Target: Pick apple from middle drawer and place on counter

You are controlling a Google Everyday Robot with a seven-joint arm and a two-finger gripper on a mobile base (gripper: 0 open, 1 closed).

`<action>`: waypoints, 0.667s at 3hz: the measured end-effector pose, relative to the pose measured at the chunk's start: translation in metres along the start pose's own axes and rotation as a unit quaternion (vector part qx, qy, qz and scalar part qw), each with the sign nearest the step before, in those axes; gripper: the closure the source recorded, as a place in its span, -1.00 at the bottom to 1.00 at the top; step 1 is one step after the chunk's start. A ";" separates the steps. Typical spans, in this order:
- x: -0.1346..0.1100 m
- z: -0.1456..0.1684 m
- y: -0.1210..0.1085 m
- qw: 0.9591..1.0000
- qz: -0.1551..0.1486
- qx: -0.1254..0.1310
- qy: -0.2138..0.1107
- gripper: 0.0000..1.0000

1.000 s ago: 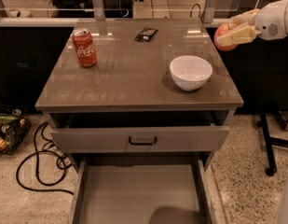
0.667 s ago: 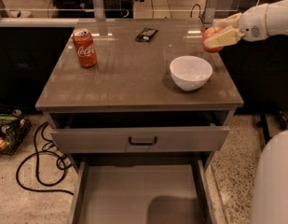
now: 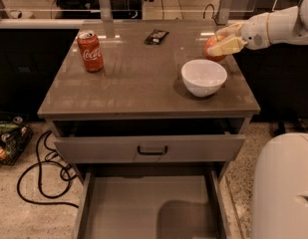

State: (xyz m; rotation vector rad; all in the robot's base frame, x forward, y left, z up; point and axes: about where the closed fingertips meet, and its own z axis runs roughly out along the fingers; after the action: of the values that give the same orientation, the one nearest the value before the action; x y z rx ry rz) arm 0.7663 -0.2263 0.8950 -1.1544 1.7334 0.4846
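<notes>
Camera view, far left: black cables (image 3: 38,179) loop on the floor beside the cabinet. On the counter (image 3: 138,81) a red soda can (image 3: 90,51) stands upright near the left rear corner. A small dark packet (image 3: 156,36) lies flat toward the back centre, well apart from the can.

Below the counter edge, a grey drawer front (image 3: 152,150) with a black handle sits slightly pulled out. Under it the middle drawer (image 3: 123,205) is fully open. Its floor is bare, so the pick is done.

Right of centre a white bowl (image 3: 204,77) rests upright on the counter. Just behind it and slightly right, the apple (image 3: 210,41) is clamped between the pale fingers (image 3: 228,47) of the tool (image 3: 216,43), which reaches in from the right edge on a white arm.

Over the last second the tool has carried the apple leftward. It has moved from beyond the right rim to a spot over the counter's right rear area, and a little lower. I cannot tell whether the apple is touching the surface yet. The carry looks nearly over. What seems to remain is a short descent, then releasing the apple clear of the bowl so it does not roll against it.

At the lower right, the robot's white body (image 3: 283,188) fills the corner.
</notes>
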 end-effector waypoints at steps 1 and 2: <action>0.005 0.015 0.001 1.000 0.003 -0.015 -0.009 1.00; 0.005 0.028 0.003 0.999 0.003 -0.027 -0.019 1.00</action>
State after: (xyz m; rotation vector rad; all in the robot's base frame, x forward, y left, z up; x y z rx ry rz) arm 0.7776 -0.2069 0.8771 -1.1721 1.7007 0.5572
